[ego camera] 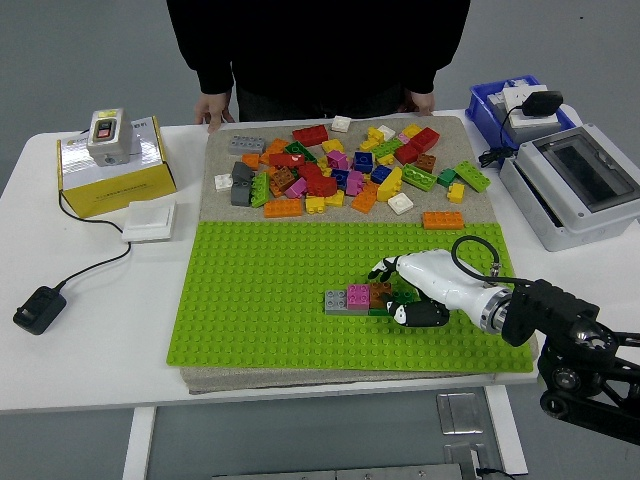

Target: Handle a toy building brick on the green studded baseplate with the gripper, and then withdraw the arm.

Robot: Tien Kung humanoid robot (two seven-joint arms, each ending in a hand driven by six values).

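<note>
The robot's white right hand (408, 290) has its fingers curled around a small brown toy brick (381, 293) at the right end of a short row on the green bumpy plate (260, 300), so letting go and pulling away are left.

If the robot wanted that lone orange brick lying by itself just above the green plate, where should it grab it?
Across its two long sides, from above. The orange brick lies flat with its long axis left to right on the grey mat, clear of the pile, so fingers likely fit front and back.
</note>
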